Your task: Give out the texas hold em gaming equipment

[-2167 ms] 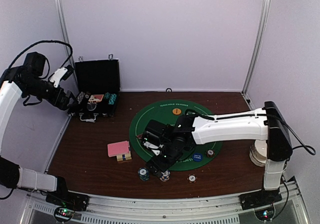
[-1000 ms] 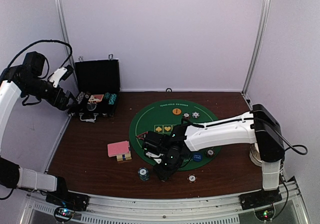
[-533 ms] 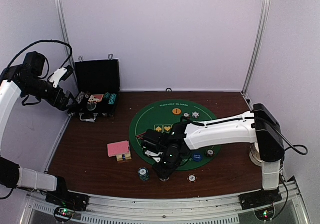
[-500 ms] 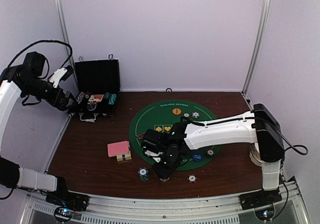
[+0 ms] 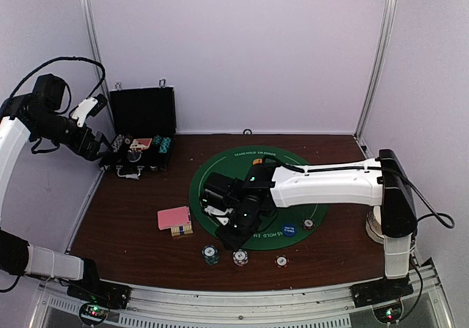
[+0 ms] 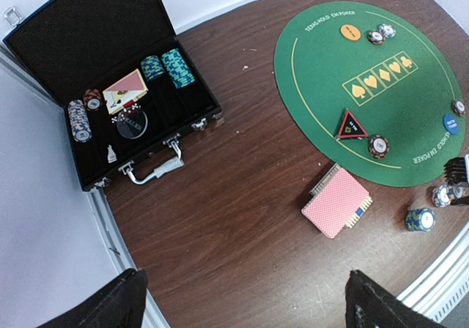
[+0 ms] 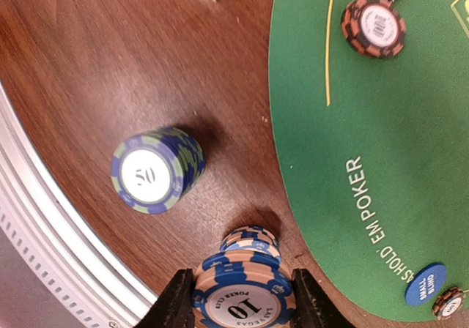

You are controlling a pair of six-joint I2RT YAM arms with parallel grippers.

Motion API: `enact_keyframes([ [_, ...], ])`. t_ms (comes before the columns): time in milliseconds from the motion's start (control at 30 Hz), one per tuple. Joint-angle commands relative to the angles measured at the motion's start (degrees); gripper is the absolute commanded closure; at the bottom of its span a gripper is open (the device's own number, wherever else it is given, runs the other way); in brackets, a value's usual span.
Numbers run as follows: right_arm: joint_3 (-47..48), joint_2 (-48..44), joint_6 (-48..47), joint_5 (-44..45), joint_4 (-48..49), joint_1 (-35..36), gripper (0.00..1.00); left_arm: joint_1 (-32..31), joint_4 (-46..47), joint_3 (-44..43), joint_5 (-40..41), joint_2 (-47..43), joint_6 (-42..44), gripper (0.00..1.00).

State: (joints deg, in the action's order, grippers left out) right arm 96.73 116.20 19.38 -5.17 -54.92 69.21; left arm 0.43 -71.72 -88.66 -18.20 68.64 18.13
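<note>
- White walls (image 5: 242, 50) closed in a brown table (image 5: 132, 229), with a round green mat (image 5: 223, 165) at its middle.
- Top view: the right gripper (image 5: 229, 231) hung low over the mat's near-left edge. Just off that edge, on bare wood, stood a teal stack (image 5: 211, 254), a small stack (image 5: 240, 258) beside it, and a lone chip (image 5: 281, 261) further right. The cards (image 5: 174, 217) lay left of the mat, well apart from the open case (image 5: 141, 127) at the far left. A cup (image 5: 374, 229) stood by the right arm's base.
- Left wrist view: the left gripper (image 6: 245, 295) hovered high, its fingers (image 6: 121, 302) spread wide with nothing between them. Below, the case held more chips and cards. On the mat sat the triangle (image 6: 352, 125), a red-brown chip (image 6: 378, 146) just beside it, an orange button (image 6: 352, 31) and a blue button (image 6: 451, 124).
- Right wrist view: both right fingers (image 7: 179, 306) pressed the rim of a short 10 stack (image 7: 244, 302). It seemed to be held clear of the table, since the small stack showed on the wood beneath it. The teal stack, marked 50, stood apart to the left.
- Handling, as a judgement: chips are hard, dense for their size and smooth-edged. A stack would likely shear or shed its bottom chips if pinched high or off-centre. The best hold is across the rims at mid-height, jaws square. The cards are thin and slick, so the deck is best taken by its long edges.
</note>
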Motion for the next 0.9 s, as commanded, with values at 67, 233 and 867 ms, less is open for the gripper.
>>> enact_keyframes([
  [67,6.6,0.1,-0.7,2.8,-2.7,-2.2,0.94,0.4,0.0,-1.6,-0.1,0.3,0.3,0.02],
  [233,12.5,3.7,-0.7,3.3,-3.8,-5.0,0.96,0.4,-0.2,-1.6,0.1,0.2,0.3,0.03],
  [867,16.8,14.5,0.0,1.9,-0.2,-10.5,1.0,0.4,-0.6,-1.3,0.4,-0.5,0.8,0.02],
])
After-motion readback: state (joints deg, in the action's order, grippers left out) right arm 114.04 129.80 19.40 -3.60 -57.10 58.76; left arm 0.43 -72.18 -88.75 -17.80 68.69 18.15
